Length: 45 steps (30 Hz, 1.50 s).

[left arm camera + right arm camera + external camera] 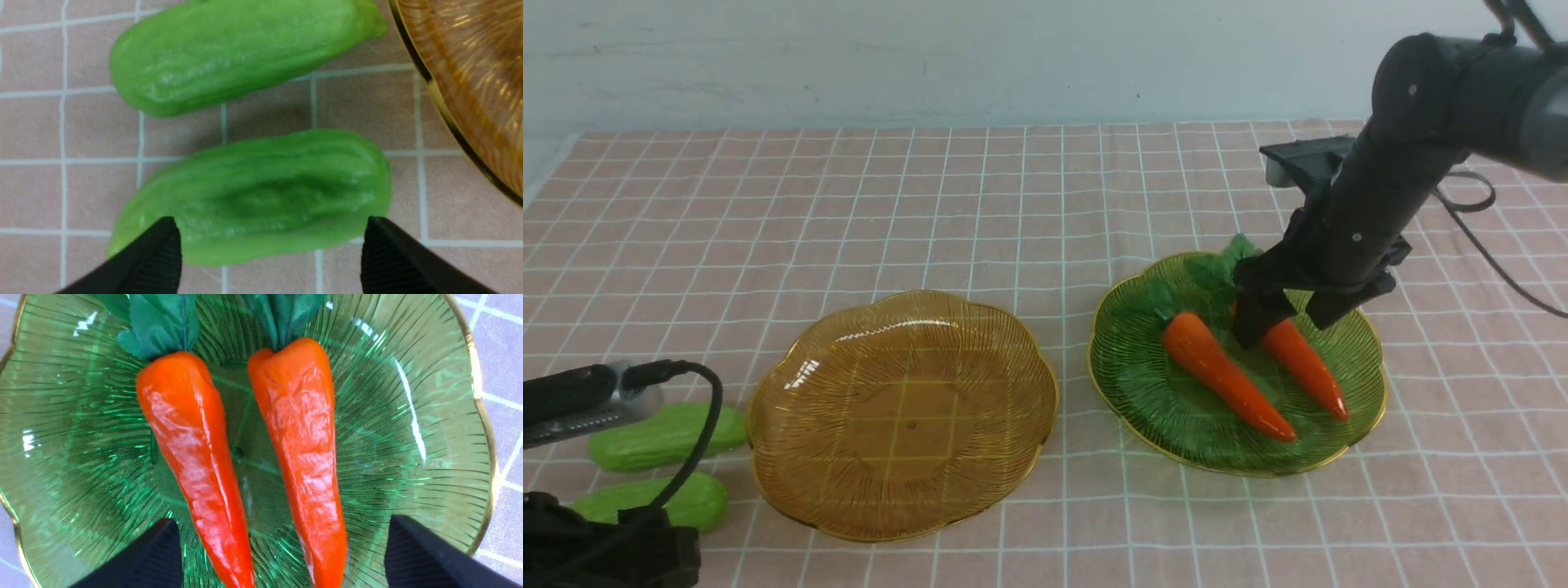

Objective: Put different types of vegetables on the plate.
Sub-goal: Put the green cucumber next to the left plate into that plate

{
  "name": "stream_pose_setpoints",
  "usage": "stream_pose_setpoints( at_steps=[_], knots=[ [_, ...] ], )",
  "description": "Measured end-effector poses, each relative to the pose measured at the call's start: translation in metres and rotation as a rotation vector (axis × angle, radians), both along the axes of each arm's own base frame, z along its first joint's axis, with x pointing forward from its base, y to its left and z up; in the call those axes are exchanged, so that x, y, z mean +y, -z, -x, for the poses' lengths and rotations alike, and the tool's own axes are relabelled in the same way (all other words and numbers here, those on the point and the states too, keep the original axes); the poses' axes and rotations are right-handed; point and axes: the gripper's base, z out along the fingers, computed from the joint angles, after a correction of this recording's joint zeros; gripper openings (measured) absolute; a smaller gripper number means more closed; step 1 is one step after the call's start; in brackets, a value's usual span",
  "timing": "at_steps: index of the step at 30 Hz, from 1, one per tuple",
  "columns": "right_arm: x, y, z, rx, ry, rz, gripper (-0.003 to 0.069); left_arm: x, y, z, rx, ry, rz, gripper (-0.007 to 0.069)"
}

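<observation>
**Lower left, nearest the camera.** The left arm lies low over the cloth; the front view shows only its dark base and wrist. The left gripper [271,249] points down at a slant with its jaws wide apart. Its black ribbed fingertips [159,253] sit near the two ends of the nearer cucumber [658,500], a stubby light-green plastic piece lying flat on the cloth. Whether they touch it cannot be told. The farther cucumber [666,434], of the same kind, lies just beside it and roughly parallel. One end comes close to the rim of the amber plate [898,425], a round ribbed glass dish with a gilt scalloped edge.

**Centre right.** The green plate [1143,392], of the same ribbed glass, stands beside the amber one with a gap between them. It bears two glossy orange toy carrots with dark green leafy tops, the left carrot [1225,376] and the right carrot [1307,367]. They lie side by side without touching, tips toward the camera and leaves toward the far rim.

**Upper right.** The right arm reaches in with its forearm sloping down and leftward, the wrist bent so that the right gripper [1290,318] points down at the carrots' thick ends. Its jaws stand wide apart and hold nothing. In the wrist view both carrots lie within their span. In the front view one finger [1254,322] stands low beside the right carrot.

**Background.** A pink tablecloth [1013,204] with a white grid runs back to a pale wall [931,57].
</observation>
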Motion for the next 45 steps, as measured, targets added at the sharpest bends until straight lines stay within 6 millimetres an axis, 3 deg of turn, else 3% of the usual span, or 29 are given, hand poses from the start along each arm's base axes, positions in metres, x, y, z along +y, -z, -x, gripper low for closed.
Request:
stream_pose_setpoints(
  at_steps=[5,10,13,18,30,37,40,45],
  knots=[
    [0.0,0.0,0.0,-0.001,-0.001,0.003,0.0584,0.001,0.001,-0.022,0.076,-0.003,-0.034,0.0549],
    [0.0,0.0,0.0,-0.001,-0.001,0.003,0.058,0.001,0.01,-0.038,0.167,0.003,-0.053,0.0643],
    [0.0,0.0,0.0,-0.001,-0.001,0.003,0.058,0.0,0.01,-0.043,0.194,0.134,-0.113,0.0673],
    [0.0,0.0,0.0,-0.001,-0.001,0.003,0.058,-0.004,0.014,-0.048,0.235,0.346,-0.202,0.0654],
    [0.0,0.0,0.0,-0.001,-0.001,0.003,0.058,-0.009,0.025,-0.06,0.242,0.37,-0.194,0.0463],
    [0.0,0.0,0.0,-0.001,-0.001,0.003,0.058,-0.01,0.023,-0.064,0.263,0.338,-0.183,0.0148],
    [0.0,0.0,0.0,-0.001,-0.001,0.003,0.058,-0.008,0.02,-0.065,0.304,0.324,-0.19,0.0091],
    [0.0,0.0,0.0,-0.001,-0.001,0.003,0.058,-0.001,-0.003,-0.063,0.514,0.205,-0.19,0.0007]
  ],
)
